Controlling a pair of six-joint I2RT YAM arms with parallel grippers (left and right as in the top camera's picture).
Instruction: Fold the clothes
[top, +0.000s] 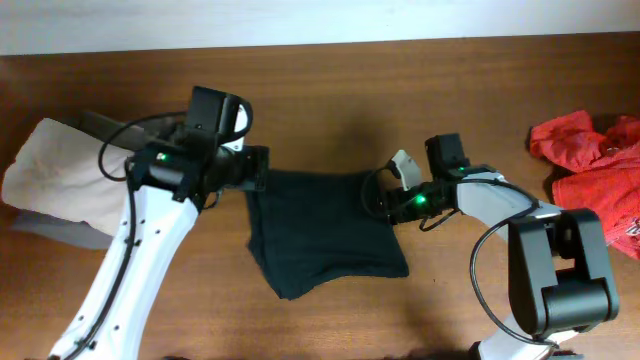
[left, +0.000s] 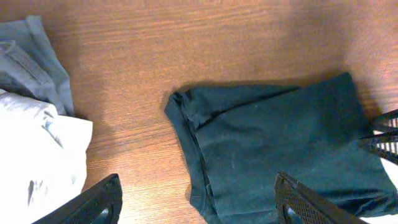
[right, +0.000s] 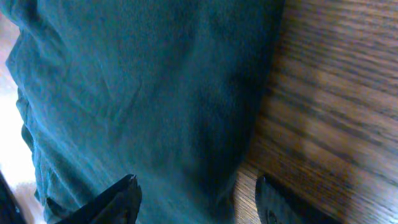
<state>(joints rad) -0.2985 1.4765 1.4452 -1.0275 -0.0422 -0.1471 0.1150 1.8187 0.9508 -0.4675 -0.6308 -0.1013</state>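
Left gripper (left: 199, 211) released, jaws wide | right gripper (right: 199, 202) released (poised over the garment's edge) | black T-shirt (top: 325, 235) mid-tabletop (top: 400, 90), between both, folded compact | judged: folding largely done, uneven lower edge may need tidying

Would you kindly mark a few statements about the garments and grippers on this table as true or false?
1. The black T-shirt lies on the wooden table between the left gripper and right gripper. True.
2. The red garment lies on the left side. False: it lies at the far right.
3. Both grippers are open, holding nothing. True.
4. The black T-shirt overlaps the beige garment. False: bare wood separates them.
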